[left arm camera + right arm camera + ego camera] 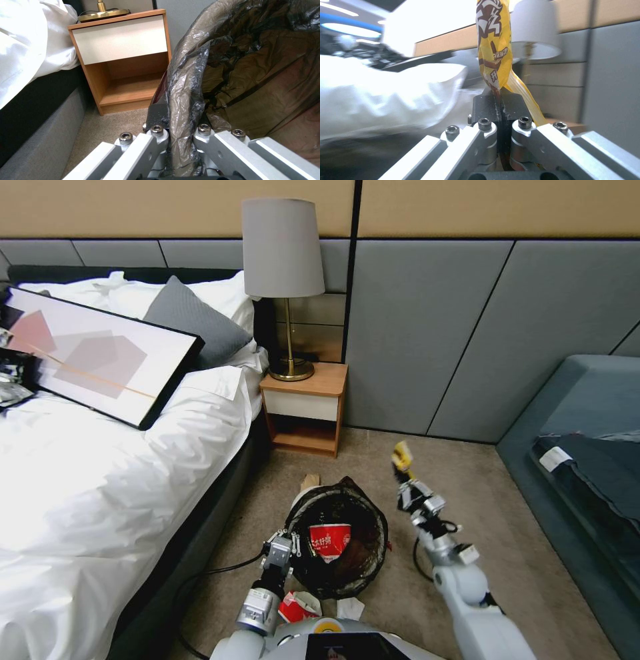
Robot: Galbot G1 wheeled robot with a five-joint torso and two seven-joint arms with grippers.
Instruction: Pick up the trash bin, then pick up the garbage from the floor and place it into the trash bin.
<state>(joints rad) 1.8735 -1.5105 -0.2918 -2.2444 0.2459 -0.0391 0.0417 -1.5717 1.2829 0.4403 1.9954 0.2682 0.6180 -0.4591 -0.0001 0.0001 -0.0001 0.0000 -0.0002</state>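
We're on beige carpet [520, 553] between the bed [100, 480] and sofa [305, 407]. Our left gripper [291, 545] pinches the trash bin [347, 513] rim, bin tipped toward us. Right gripper [405, 480] clamps a yellow wrapper [402, 455], pointing forward and slightly up, just beside the bin.

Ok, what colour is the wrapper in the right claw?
Yellow with brown-and-white print: wrapper, pinched in the right claw. Right wrist view shows it best.

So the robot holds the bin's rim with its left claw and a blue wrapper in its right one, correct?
Not quite: the wrapper in the right gripper is yellow, as the right wrist view shows. The left gripper does clamp the trash bin at its rim.
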